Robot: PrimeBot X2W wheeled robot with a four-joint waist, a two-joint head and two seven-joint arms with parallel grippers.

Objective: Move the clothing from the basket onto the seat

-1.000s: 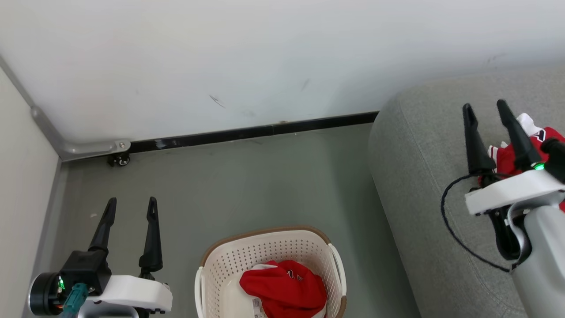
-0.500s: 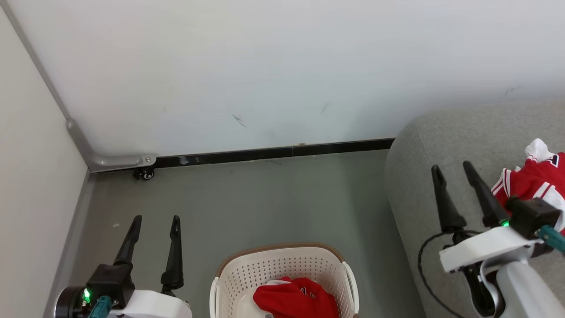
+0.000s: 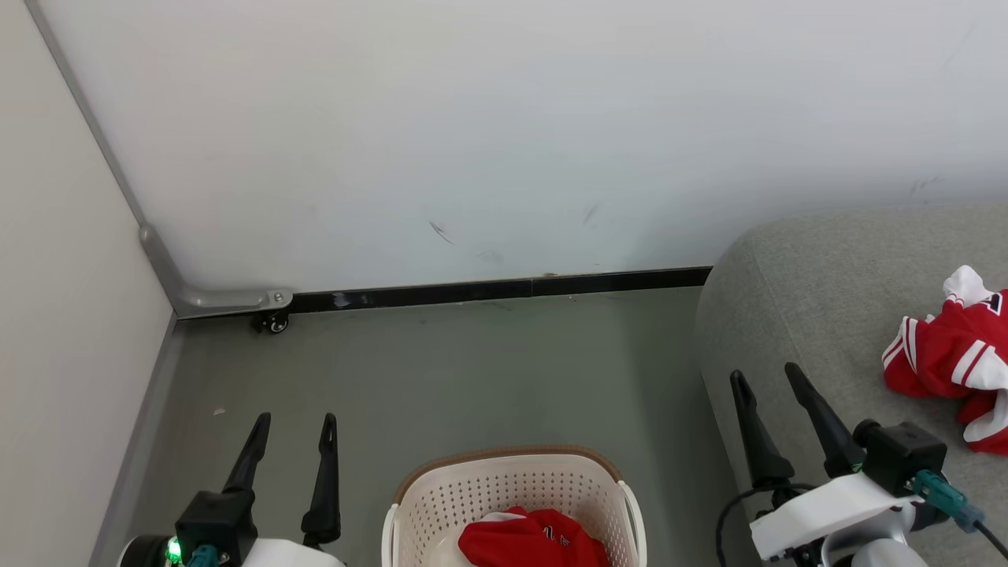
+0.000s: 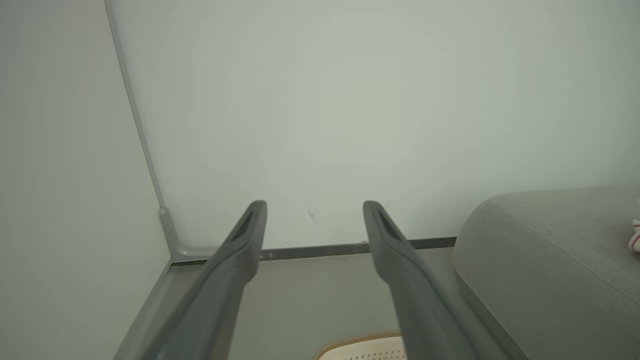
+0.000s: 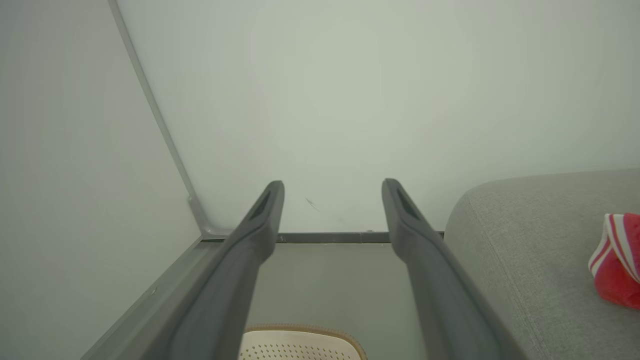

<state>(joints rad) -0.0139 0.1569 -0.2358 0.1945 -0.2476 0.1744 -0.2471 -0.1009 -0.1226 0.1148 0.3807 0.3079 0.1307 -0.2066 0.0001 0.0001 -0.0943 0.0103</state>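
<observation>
right end effector [image 3: 763, 372] pulled back, clear of clothing [image 3: 945, 358]

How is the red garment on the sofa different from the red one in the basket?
The sofa garment lies bunched on the grey sofa; the basket garment sits inside the white basket. The sofa garment shows white panels and red-white stripes; the basket garment looks mostly plain red with small white print. Both are red, soft and crumpled.
</observation>
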